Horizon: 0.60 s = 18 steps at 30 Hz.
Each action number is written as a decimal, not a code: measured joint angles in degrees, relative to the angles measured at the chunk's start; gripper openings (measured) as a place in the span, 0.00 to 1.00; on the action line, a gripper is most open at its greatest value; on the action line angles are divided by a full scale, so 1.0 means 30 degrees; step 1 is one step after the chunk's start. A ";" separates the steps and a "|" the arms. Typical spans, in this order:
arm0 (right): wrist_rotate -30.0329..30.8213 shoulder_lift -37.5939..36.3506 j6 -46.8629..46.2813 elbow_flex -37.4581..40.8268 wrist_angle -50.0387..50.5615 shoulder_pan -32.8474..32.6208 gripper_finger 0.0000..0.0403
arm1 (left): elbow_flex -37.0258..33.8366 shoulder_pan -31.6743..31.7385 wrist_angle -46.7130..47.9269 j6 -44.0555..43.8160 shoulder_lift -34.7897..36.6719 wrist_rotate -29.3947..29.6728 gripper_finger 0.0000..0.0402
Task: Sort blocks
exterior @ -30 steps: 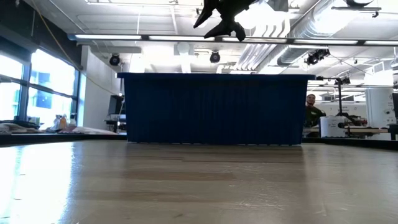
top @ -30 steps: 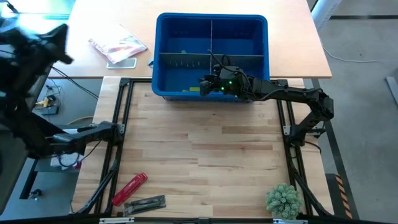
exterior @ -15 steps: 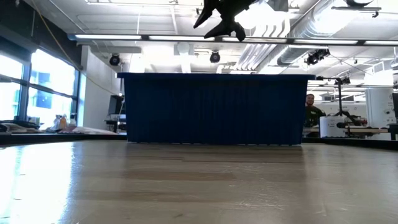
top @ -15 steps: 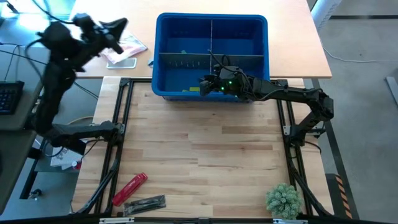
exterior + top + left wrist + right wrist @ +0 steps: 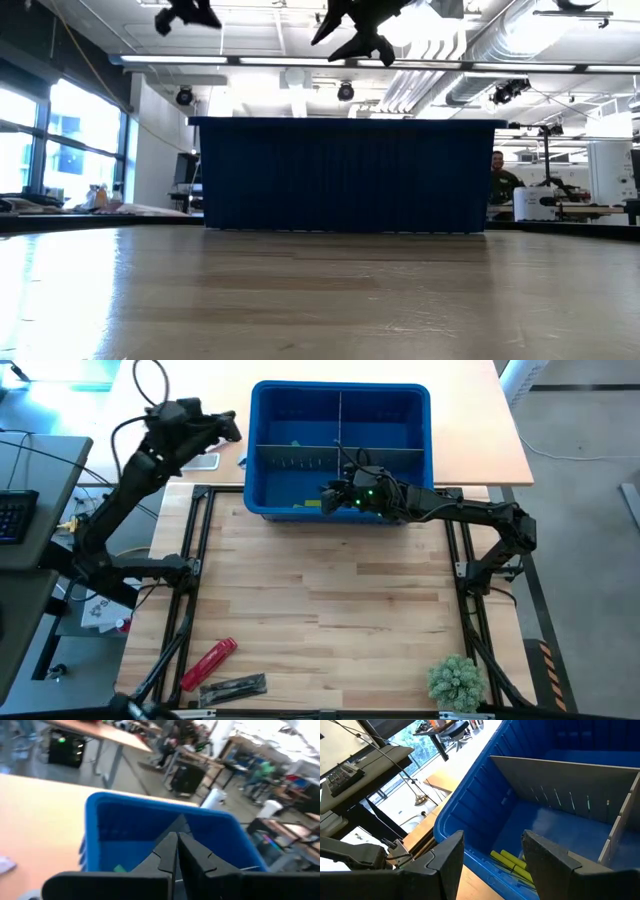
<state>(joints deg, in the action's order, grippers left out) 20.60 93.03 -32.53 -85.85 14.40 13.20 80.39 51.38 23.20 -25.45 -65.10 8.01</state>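
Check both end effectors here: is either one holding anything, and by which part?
Nothing is held. The left end effector is shut on nothing near the blue bin; the right end effector hangs open above yellow-green blocks.

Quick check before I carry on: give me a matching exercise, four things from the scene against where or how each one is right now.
Things:
1. left pincer
2. right pincer
3. yellow-green blocks
4. red tool

States:
A. lying on the bin floor in the near-left compartment
B. open, empty, over the blue bin's near-left compartment
C. lying on the wooden table, near-left corner
D. shut, empty, up beside the bin's far-left corner

Pairs: 1-D, 2-B, 3-A, 4-C
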 joint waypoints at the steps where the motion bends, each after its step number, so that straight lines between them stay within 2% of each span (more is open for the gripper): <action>1: 0.0000 0.0000 0.0000 0.0002 -0.0002 0.0002 0.46 | -0.0175 -0.0002 0.0073 -0.0003 -0.0103 0.0180 0.00; 7: 0.0000 0.0000 0.0000 0.0002 0.0004 0.0004 0.46 | -0.0745 0.0172 0.0548 0.0973 -0.0951 0.0940 0.00; 13: -0.0001 0.0000 0.0003 0.0002 0.0005 0.0000 0.46 | -0.0752 0.0259 0.1930 0.4113 -0.1567 0.1025 0.00; 18: 0.0000 0.0000 0.0000 0.0002 0.0012 -0.0001 0.46 | -0.0745 0.0259 0.1720 0.5825 -0.2244 -0.0564 0.00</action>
<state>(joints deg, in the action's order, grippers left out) 20.60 93.03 -32.53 -85.84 14.44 13.19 78.15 52.16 28.36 -7.97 -71.83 6.32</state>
